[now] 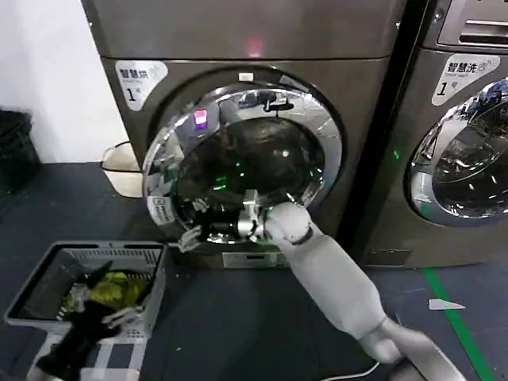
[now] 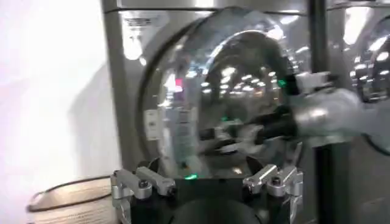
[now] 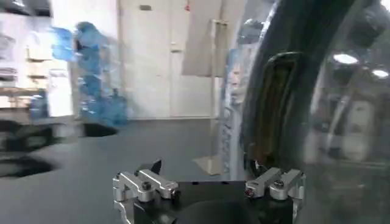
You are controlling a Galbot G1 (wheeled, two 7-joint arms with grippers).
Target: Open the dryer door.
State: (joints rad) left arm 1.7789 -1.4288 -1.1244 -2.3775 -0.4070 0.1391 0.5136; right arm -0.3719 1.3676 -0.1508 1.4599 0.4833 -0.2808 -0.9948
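Note:
The grey dryer point(image 1: 238, 48) faces me, and its round chrome-rimmed glass door point(image 1: 238, 171) stands a little ajar, swung toward the left. My right arm reaches in from the lower right. Its gripper point(image 1: 194, 236) is at the door's lower rim, open. In the right wrist view the right gripper point(image 3: 210, 185) has its jaws spread, with one finger point(image 3: 274, 182) close beside the door's dark rim point(image 3: 274, 109). My left gripper point(image 2: 207, 182) hangs open and empty left of the dryer, looking at the door point(image 2: 231, 103) and the right arm point(image 2: 329, 115).
A grey laundry basket point(image 1: 48, 274) with clothes stands on the dark floor at the front left. A white basin point(image 1: 119, 171) sits by the dryer's left side. A second machine point(image 1: 460, 159) stands to the right, with green floor tape point(image 1: 456, 317) before it.

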